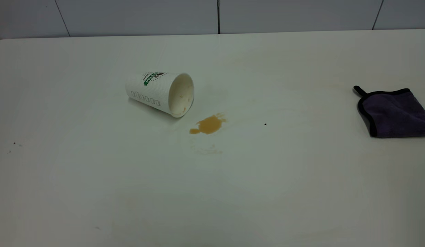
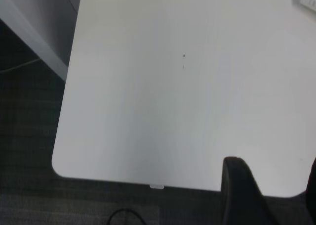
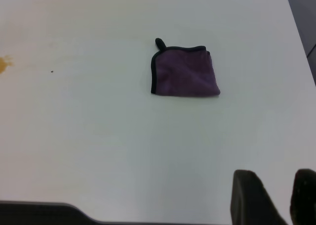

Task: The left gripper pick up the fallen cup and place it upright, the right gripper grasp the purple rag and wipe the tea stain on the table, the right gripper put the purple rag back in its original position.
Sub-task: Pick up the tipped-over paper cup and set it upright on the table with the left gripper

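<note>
The white dimpled paper cup (image 1: pixel 160 93) is seen fallen beside the amber tea stain (image 1: pixel 208 124) on the off-white counter (image 1: pixel 212 192) from outside, the cup also partly by the left wrist view; the folded purple rag (image 3: pixel 185 71) near the counter's right edge is also shown by the right wrist view. The left claw (image 2: pixel 269 195) and right claw (image 3: pixel 274 198) are each seen parted, nothing held.

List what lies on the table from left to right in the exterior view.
The cup on its side → the tea stain → a tiny black speck → the purple rag at the right edge.

cup (image 1: pixel 160 93): white, dimpled txtr, green+black logo, row of small outlined boxes, cream inside w/ amber flecks
tea stain (image 1: pixel 208 125): amber-brown blotch
purple rag (image 1: pixel 394 112): dark purple, black edging + black loop
table (image 1: pixel 95 178): off-white, plain, few tiny dark specks
</note>
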`<control>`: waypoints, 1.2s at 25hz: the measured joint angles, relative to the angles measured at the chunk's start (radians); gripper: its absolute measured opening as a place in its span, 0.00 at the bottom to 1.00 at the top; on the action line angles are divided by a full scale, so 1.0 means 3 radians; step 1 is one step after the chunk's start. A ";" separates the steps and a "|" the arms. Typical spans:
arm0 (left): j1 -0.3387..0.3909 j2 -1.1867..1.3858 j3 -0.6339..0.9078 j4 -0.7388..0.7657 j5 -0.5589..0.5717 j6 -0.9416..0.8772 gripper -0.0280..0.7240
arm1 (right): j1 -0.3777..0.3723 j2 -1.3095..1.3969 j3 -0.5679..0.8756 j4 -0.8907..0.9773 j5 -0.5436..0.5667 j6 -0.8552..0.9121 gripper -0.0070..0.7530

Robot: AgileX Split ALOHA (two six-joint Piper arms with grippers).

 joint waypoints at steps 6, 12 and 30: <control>0.0000 0.0696 -0.0172 0.0143 -0.0385 -0.0072 0.52 | 0.0000 0.0000 0.0000 0.0000 0.0000 0.0000 0.32; -0.0032 0.1693 -0.0540 0.0109 -0.0527 -0.0111 0.59 | 0.0000 0.0000 0.0000 0.0000 0.0000 0.0000 0.32; -0.1832 0.4373 -0.1936 0.1811 -0.0735 -0.1973 0.82 | 0.0000 0.0000 0.0000 0.0000 0.0000 0.0000 0.32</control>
